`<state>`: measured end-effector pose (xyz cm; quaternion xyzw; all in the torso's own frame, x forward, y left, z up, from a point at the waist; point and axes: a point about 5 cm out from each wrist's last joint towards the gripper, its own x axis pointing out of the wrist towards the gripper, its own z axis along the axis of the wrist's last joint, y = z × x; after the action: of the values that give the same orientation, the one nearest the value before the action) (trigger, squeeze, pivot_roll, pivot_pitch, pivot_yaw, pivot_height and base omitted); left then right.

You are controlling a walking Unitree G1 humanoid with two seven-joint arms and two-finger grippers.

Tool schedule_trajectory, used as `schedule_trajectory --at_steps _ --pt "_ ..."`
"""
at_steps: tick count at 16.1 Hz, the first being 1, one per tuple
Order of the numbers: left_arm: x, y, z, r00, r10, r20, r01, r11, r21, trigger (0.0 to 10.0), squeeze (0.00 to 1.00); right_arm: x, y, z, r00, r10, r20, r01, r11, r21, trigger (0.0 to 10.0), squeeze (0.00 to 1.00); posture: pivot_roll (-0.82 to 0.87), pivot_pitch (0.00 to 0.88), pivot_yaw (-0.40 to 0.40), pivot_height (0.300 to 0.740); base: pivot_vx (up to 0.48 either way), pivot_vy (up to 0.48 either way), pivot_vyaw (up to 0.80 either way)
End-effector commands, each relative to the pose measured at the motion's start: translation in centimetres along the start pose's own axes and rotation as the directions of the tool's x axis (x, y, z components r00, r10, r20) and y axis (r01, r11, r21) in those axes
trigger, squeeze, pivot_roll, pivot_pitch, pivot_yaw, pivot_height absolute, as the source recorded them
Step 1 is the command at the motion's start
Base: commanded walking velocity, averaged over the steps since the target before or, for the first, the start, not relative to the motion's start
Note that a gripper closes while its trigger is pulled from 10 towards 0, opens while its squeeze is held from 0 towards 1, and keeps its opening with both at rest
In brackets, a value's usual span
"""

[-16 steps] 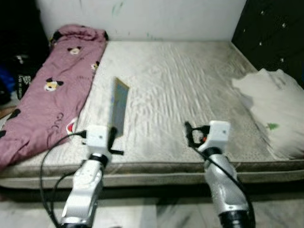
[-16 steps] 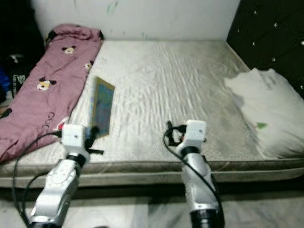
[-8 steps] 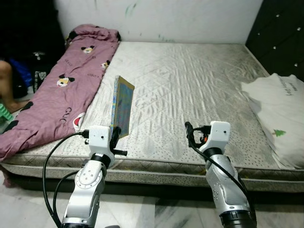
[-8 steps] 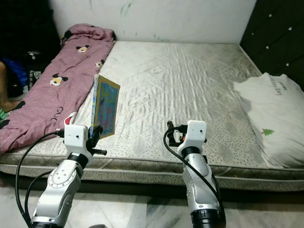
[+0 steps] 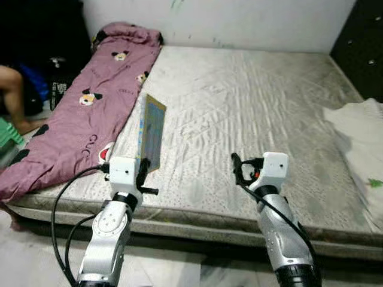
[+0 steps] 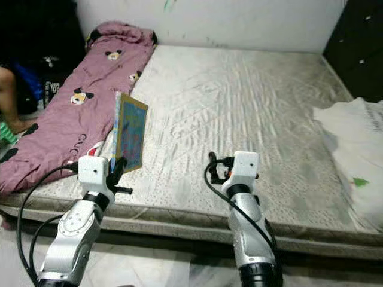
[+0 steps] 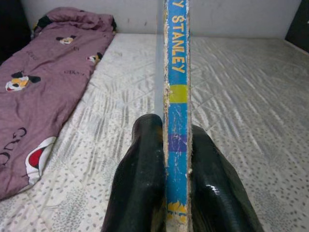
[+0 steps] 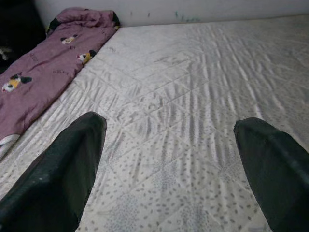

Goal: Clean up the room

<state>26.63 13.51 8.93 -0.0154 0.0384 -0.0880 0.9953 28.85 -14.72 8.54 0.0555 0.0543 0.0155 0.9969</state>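
Observation:
A thin book (image 5: 152,131) with a blue and yellow spine (image 7: 176,92) stands upright over the near left part of the mattress (image 5: 251,101). My left gripper (image 5: 143,172) is shut on its lower edge, one black finger (image 7: 145,164) on each side of the spine. My right gripper (image 5: 238,170) hovers over the front edge of the mattress, to the right of the book. It is open, its two fingers (image 8: 72,164) wide apart, with only quilted mattress between them.
A pink cartoon-mouse blanket (image 5: 78,113) lies along the mattress's left side. White cloth (image 5: 362,137) lies at the right edge. A person's leg (image 5: 15,89) and a green stool (image 5: 5,134) are at the far left. Dark furniture (image 5: 366,42) stands back right.
The camera has swung left: the white cloth slid toward the right edge and the person's leg came further into view. Both grippers keep their pose; the book stays held.

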Motion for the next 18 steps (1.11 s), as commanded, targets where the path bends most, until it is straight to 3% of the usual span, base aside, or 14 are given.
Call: schedule_trajectory --at_steps 1,6,8,10,12,15,18 --pt "0.1 0.3 1.1 0.998 0.009 0.055 -0.01 1.0 0.009 10.0 0.0 0.2 0.0 0.6 1.0 0.0 0.023 0.0 1.0 -0.012 10.0 0.0 -0.01 0.0 0.01 0.74 0.281 0.0 0.0" --pt "0.4 1.0 1.1 0.997 0.044 0.056 -0.045 0.999 0.023 10.0 0.0 0.6 -1.8 1.4 0.997 -0.037 0.062 0.041 0.997 -0.071 10.0 0.0 -0.01 0.0 0.026 0.74 0.049 0.0 0.0" --pt "0.9 2.4 1.2 0.987 0.145 0.065 -0.149 0.986 0.072 10.0 0.0 0.7 -1.9 1.4 0.996 -0.049 0.07 0.055 0.995 -0.082 10.0 0.0 -0.02 0.0 0.034 0.74 0.0 0.0 0.0" --pt "1.0 3.4 1.0 0.982 0.178 0.068 -0.183 0.98 0.081 10.0 0.0 0.8 -1.7 1.4 0.996 -0.051 0.076 0.06 0.991 -0.116 10.0 0.0 -0.02 0.0 0.038 0.74 0.0 0.0 0.0" --pt "0.7 3.8 1.0 0.982 0.161 0.102 -0.17 0.981 0.097 10.0 0.0 0.9 -1.7 1.3 0.995 -0.055 0.079 0.065 0.988 -0.139 10.0 0.0 -0.01 0.0 0.048 0.74 0.0 0.0 -0.8" --pt "0.8 4.3 0.3 0.979 0.189 0.078 -0.197 0.974 0.116 10.0 0.0 0.8 -2.2 0.9 0.994 -0.074 0.081 0.086 0.983 -0.16 10.0 0.0 -0.01 0.0 0.052 0.74 0.0 0.0 -0.8" --pt "0.9 4.8 -0.3 0.978 0.205 0.035 -0.207 0.97 0.125 10.0 0.0 0.1 -2.2 0.4 0.995 -0.074 0.062 0.08 0.991 -0.103 10.0 0.0 -0.02 0.0 0.062 0.74 0.0 0.0 -0.8"
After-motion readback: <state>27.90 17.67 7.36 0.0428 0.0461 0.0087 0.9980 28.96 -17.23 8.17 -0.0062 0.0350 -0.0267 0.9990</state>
